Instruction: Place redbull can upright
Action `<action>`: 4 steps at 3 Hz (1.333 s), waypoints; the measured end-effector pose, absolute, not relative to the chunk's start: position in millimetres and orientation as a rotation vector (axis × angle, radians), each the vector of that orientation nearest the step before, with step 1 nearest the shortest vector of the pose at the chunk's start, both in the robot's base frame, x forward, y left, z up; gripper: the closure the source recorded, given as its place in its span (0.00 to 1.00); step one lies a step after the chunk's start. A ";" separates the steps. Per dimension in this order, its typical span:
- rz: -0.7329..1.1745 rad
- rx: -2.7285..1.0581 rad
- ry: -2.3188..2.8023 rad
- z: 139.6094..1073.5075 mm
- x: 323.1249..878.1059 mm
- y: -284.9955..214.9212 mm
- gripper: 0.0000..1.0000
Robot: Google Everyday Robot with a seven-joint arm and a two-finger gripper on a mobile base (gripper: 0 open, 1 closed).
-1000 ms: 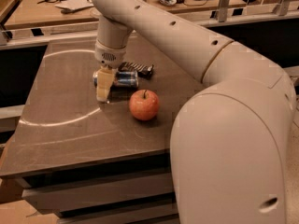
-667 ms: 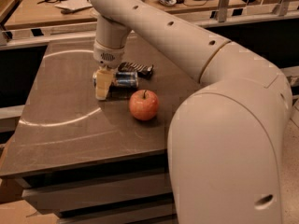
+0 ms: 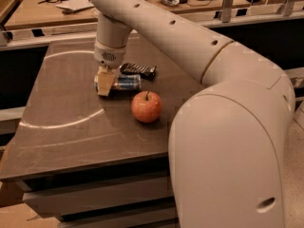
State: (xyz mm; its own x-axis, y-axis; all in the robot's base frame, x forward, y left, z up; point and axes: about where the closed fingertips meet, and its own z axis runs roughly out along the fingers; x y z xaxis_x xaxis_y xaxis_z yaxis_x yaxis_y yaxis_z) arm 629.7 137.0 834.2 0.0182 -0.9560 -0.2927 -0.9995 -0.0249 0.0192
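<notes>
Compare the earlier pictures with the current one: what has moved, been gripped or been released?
The gripper has closed on one end of the redbull can, which lies on its side on the table; apple and snack packet sit where they were.

No legible text, brand, number or sign found. Blue and silver print on redbull can (image 3: 126, 82), lying sideways on desk (image 3: 61, 127): not readable. Dark packet (image 3: 138, 70) just behind: likewise. At can's left end, gripper (image 3: 105, 83): no readable marking.
</notes>
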 end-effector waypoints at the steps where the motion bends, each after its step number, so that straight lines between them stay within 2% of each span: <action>1: 0.397 -1.866 2.002 893.1 642.9 102.0 1.00; 2: 0.467 -1.666 1.881 934.3 653.1 71.7 1.00; 4: 0.640 -1.339 1.728 929.1 642.3 36.3 1.00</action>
